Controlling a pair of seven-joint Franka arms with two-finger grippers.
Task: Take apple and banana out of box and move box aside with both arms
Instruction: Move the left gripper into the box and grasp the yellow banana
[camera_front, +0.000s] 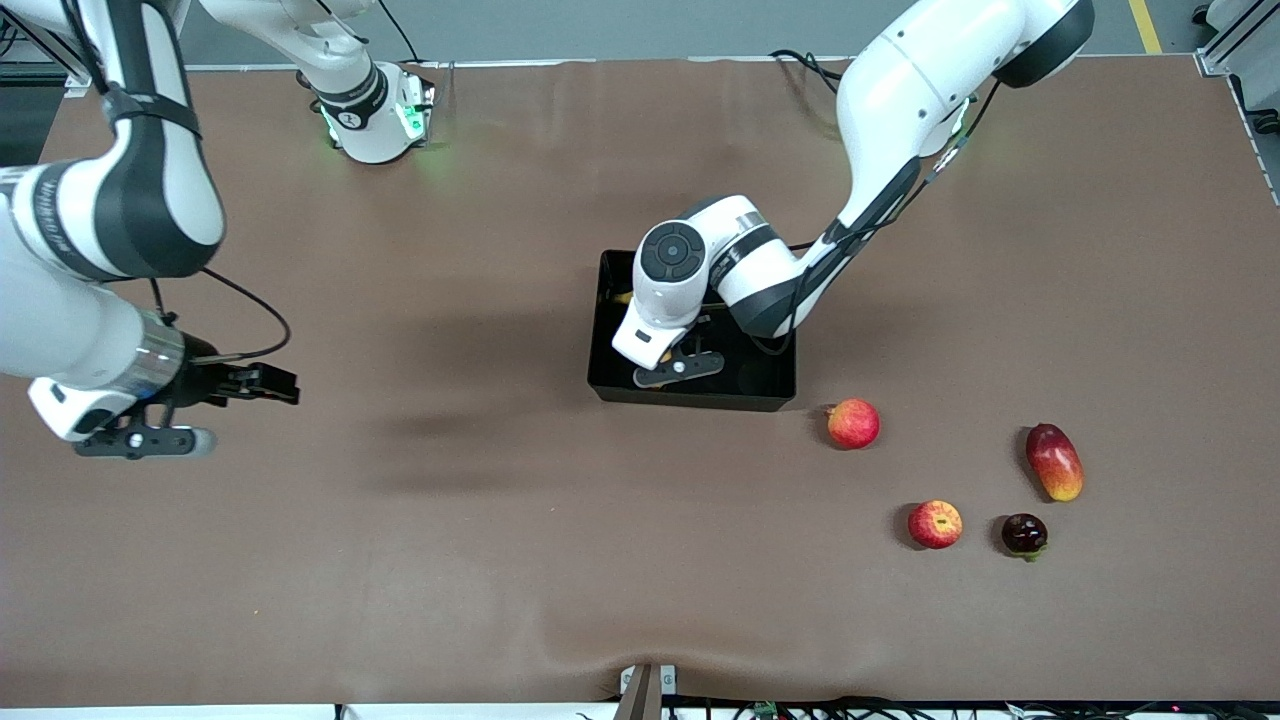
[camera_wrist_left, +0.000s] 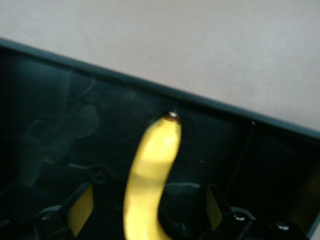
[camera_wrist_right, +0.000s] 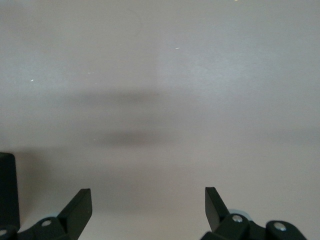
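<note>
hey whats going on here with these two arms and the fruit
The left gripper is down inside the black box, its open fingers on either side of the banana, not yet closed on it. The right gripper hangs open over bare table toward the right arm's end, waiting. The apple already lies outside on the table, beside a paler apple, a dark maroon fruit and a mango-like fruit.

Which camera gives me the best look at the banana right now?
The left wrist view: the banana lies in the box between the open left gripper fingers. In the front view the left arm hides nearly all of it; only a yellow bit shows. The right wrist view shows only bare table.
</note>
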